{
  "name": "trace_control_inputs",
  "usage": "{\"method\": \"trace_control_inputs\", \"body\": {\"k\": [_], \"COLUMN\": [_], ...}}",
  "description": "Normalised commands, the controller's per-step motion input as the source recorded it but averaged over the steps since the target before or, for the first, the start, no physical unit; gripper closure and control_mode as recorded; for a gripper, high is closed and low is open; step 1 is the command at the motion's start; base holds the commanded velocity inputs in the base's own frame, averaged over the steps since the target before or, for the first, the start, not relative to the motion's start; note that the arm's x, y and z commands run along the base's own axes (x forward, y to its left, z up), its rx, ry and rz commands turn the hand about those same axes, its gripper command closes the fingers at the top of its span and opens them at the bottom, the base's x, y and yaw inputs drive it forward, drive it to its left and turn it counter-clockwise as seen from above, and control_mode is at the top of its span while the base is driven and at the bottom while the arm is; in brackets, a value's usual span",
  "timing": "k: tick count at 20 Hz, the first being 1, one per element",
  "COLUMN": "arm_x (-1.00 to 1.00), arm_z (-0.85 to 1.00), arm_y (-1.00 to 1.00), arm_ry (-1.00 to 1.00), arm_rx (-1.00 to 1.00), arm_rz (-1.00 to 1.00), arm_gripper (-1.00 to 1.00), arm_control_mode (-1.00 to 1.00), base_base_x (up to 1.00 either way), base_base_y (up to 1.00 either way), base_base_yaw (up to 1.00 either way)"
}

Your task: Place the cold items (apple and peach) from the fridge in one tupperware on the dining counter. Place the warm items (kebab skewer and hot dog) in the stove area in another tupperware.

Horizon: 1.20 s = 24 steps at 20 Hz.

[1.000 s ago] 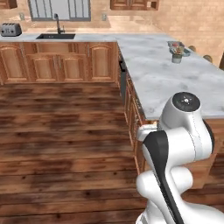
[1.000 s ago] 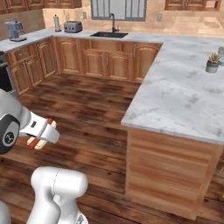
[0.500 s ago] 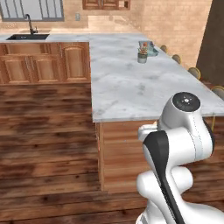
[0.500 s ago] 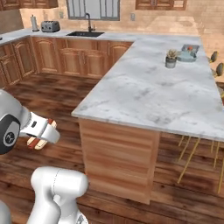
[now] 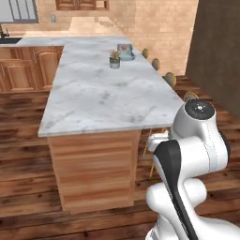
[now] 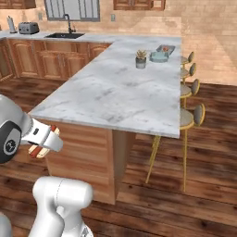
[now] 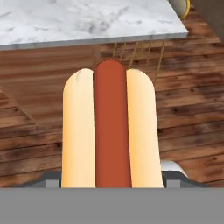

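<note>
Our gripper (image 6: 40,144) clamps the hot dog (image 7: 109,131), its fingertips hidden; marbled bench (image 5: 108,98) ahead, over wood floor (image 6: 203,185).

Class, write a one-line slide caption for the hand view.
Gripper carries a hot dog above the wooden floor, near the marbled dining counter.

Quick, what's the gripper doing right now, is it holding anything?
Gripper: shut on the hot dog, carried low beside the dining counter.

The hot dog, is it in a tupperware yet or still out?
Out. The hot dog sits in the gripper, low beside the dining counter, far from the tupperwares.
</note>
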Motion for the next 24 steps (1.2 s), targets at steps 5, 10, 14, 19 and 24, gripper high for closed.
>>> {"method": "trace_control_inputs", "body": {"k": [5,10,14,19,24], "arm_x": [0.0,0.0,0.0,0.0,0.0], "arm_z": [0.0,0.0,0.0,0.0,0.0], "arm_y": [0.0,0.0,0.0,0.0,0.0], "arm_ry": [0.0,0.0,0.0,0.0,0.0], "arm_rx": [0.0,0.0,0.0,0.0,0.0], "arm_rz": [0.0,0.0,0.0,0.0,0.0], "arm_gripper": [1.0,1.0,1.0,1.0,1.0], "arm_control_mode": [1.0,1.0,1.0,1.0,1.0], "base_base_x": [-0.03,0.0,0.09,0.49,0.94], "base_base_y": [-1.0,-1.0,-1.0,-1.0,-1.0], "base_base_yaw": [-0.11,-0.11,-0.08,-0.01,0.03]}}
